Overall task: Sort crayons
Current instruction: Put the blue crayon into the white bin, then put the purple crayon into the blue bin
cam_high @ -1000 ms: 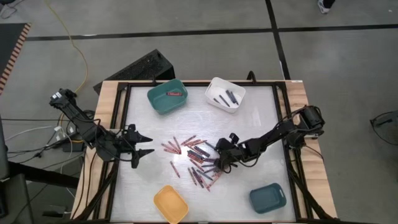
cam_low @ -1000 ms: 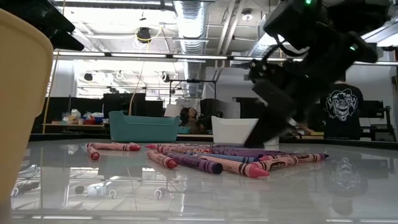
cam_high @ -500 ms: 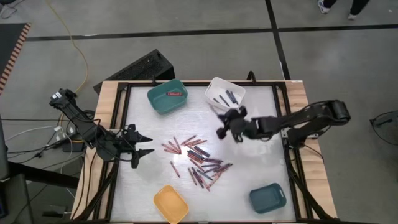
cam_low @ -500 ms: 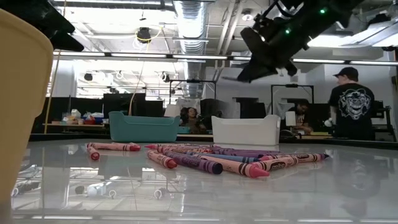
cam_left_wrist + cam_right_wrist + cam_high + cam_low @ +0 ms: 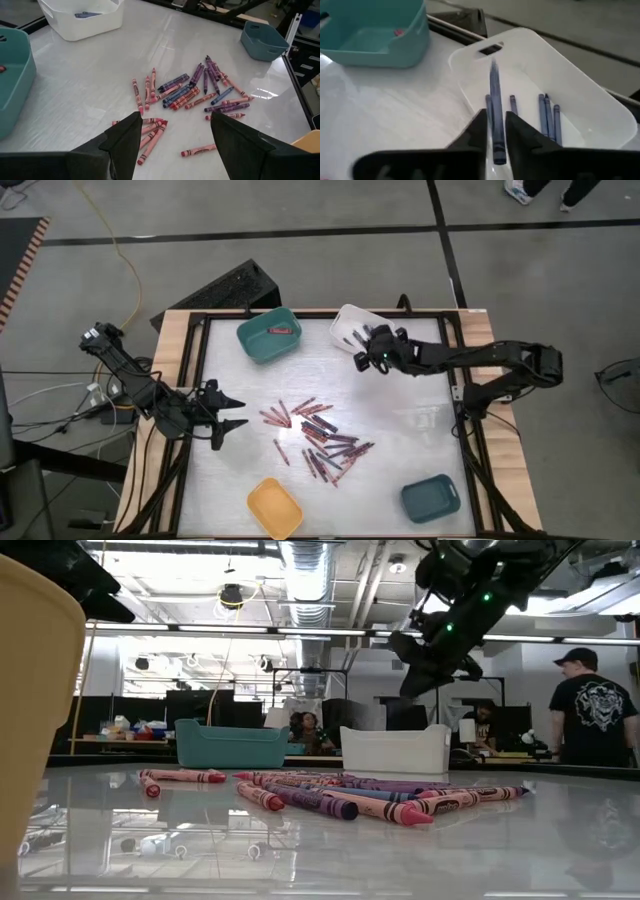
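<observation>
Several crayons [image 5: 320,435], red, pink and blue-purple, lie flat in a loose pile mid-table, also in the low view [image 5: 340,795] and the left wrist view [image 5: 195,92]. My right gripper [image 5: 496,117] hangs in the air over the near rim of the white bin [image 5: 570,95], with a blue crayon [image 5: 493,100] between its fingers; it also shows from above [image 5: 360,348] and in the low view [image 5: 420,665]. More blue crayons [image 5: 547,117] lie in that bin. My left gripper [image 5: 238,412] waits open at the table's left, above the tabletop [image 5: 172,130]. My right gripper has the blue crayon between its two fingers, by the crayon's rear part [image 5: 496,145]. The crayon lies along the fingers and sticks out well past their tips, slanting down over the white bin's inside, clear of the bin and the table.
A teal bin [image 5: 268,335] at the far left holds a red crayon [image 5: 283,331]. A yellow bin [image 5: 275,508] and a blue-teal bin [image 5: 430,498] stand near the front edge. A black frame [image 5: 190,380] runs around the tabletop. A person [image 5: 590,705] stands beyond the table.
My right gripper has risen from the right side of the crayon pile and swung toward the table's far edge, ending above the white bin. The pile and my left arm have stayed put.
</observation>
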`<state>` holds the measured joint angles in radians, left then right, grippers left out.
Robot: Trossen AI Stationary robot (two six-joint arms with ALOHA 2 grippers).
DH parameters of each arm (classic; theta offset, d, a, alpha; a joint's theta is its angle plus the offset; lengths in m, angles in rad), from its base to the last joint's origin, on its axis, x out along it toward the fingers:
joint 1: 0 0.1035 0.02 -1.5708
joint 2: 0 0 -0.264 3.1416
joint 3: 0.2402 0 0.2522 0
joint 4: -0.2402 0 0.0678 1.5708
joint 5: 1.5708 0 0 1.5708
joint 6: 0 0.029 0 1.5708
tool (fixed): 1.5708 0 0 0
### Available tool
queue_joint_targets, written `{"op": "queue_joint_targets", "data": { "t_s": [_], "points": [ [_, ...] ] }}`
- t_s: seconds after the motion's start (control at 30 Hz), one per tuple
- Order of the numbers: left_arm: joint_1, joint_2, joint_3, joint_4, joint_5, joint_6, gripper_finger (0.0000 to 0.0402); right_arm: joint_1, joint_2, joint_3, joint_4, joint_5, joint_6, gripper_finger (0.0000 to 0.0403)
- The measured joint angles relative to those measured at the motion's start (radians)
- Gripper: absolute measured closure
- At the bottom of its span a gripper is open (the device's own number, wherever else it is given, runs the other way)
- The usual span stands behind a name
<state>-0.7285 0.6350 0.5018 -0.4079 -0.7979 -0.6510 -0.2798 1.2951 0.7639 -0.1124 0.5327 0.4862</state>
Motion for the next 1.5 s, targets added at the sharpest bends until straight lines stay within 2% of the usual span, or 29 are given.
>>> {"op": "queue_joint_targets", "data": {
  "t_s": [0.17,0.3,0.43,0.57,0.7,0.83,0.93,1.17,1.5],
  "points": [
    [0.0,0.0,0.0,0.001,0.002,-0.008,0.0174,-0.015,-0.01,-0.001,-0.008,-0.034,-0.011,0.0282],
    [0.0,0.0,0.0,0.001,0.007,-0.008,0.0174,0.05,-0.054,-0.001,0.013,-0.111,-0.064,0.0263],
    [0.0,0.0,0.0,0.001,0.007,-0.008,0.0174,0.199,-0.079,0.0,0.006,-0.211,-0.068,0.0261],
    [0.0,0.0,0.0,0.001,0.006,-0.008,0.0174,0.414,-0.049,0.0,-0.011,-0.233,-0.069,0.0266],
    [0.0,0.0,0.0,0.003,0.003,-0.008,0.0174,0.615,0.04,0.0,-0.016,-0.189,-0.067,0.027],
    [0.0,0.0,0.0,0.004,0.0,-0.008,0.0174,0.734,0.146,0.0,-0.015,-0.082,-0.01,0.0271],
    [0.0,0.0,0.0,0.004,-0.004,-0.008,0.0174,0.76,0.219,0.0,0.019,-0.033,0.027,0.0271],
    [0.0,0.0,0.0,0.003,-0.02,-0.008,0.0174,0.751,0.356,0.0,0.159,-0.035,0.011,0.0271],
    [0.0,0.0,0.0,-0.001,-0.021,-0.008,0.0174,0.702,0.422,0.001,0.168,-0.038,0.054,0.0271]
  ]
}}
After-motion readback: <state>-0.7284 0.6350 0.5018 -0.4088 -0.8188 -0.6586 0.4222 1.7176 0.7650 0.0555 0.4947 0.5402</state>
